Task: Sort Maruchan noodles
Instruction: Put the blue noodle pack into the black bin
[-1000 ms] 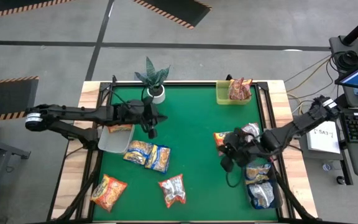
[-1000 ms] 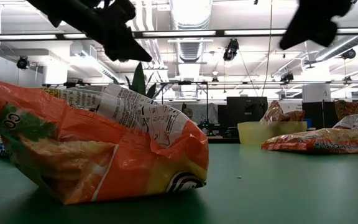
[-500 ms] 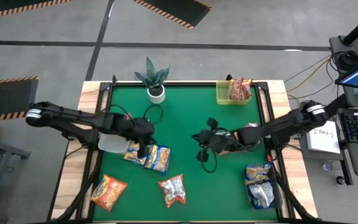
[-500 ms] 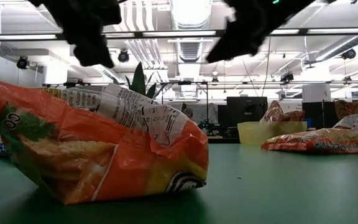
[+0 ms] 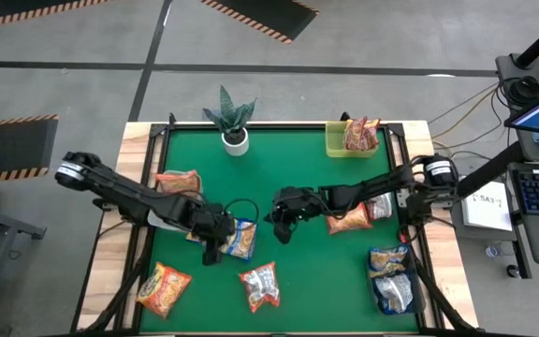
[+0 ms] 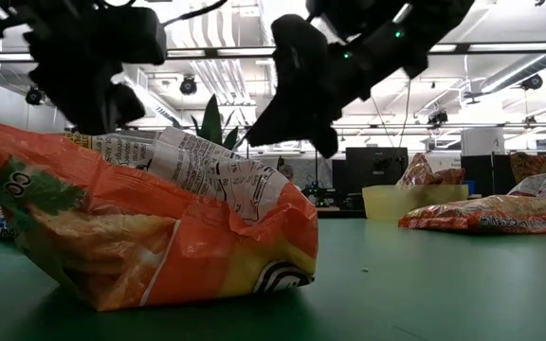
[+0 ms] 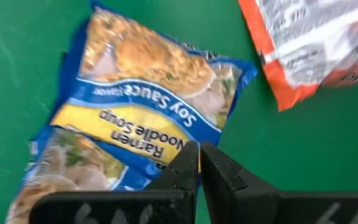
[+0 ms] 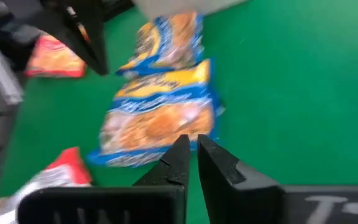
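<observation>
Near the middle of the green tabletop (image 5: 288, 159), two blue noodle packets (image 5: 239, 238) lie side by side between both arms, the left jaws (image 5: 215, 251) nearer, the right jaws (image 5: 281, 227) just beside, both closed and holding nothing.

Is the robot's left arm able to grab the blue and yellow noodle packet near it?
Probably yes. The left gripper hangs right above the blue and yellow packet, nothing lying between them, but its fingers are shut and must open first.

bright even ceiling light, soft shadows, right wrist view blurred, arms silhouetted low.
</observation>
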Controlling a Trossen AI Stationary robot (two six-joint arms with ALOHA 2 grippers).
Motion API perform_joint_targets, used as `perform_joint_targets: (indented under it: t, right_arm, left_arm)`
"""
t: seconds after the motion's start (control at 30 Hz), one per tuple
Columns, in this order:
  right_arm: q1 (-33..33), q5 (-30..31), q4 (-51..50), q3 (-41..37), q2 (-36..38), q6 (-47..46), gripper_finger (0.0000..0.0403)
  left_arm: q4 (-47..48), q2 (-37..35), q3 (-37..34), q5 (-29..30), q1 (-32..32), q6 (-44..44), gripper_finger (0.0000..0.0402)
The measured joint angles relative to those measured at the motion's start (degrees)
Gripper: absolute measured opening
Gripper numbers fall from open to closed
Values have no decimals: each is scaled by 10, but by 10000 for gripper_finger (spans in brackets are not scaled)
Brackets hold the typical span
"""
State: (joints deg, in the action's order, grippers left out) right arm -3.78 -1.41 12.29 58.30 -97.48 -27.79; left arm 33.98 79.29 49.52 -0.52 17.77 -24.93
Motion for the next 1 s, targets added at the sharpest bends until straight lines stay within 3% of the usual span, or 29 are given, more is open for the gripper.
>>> perform_joint_targets:
  t: [0.1, 0.63, 0.8, 1.0]
  right_arm:
    - [10, -34, 0, 6, -18, -33, 56]
    - [29, -31, 0, 82, -132, -77, 308]
    - [35, -81, 3, 104, -161, -82, 347]
    - [36, -113, 5, 123, -184, -84, 352]
  left_arm:
    - [-2, 23, 0, 0, 12, 0, 0]
    - [-15, 120, -2, 70, 24, 4, 0]
    - [-28, 134, -2, 83, 24, 5, 0]
    - [-41, 142, -1, 83, 24, 5, 0]
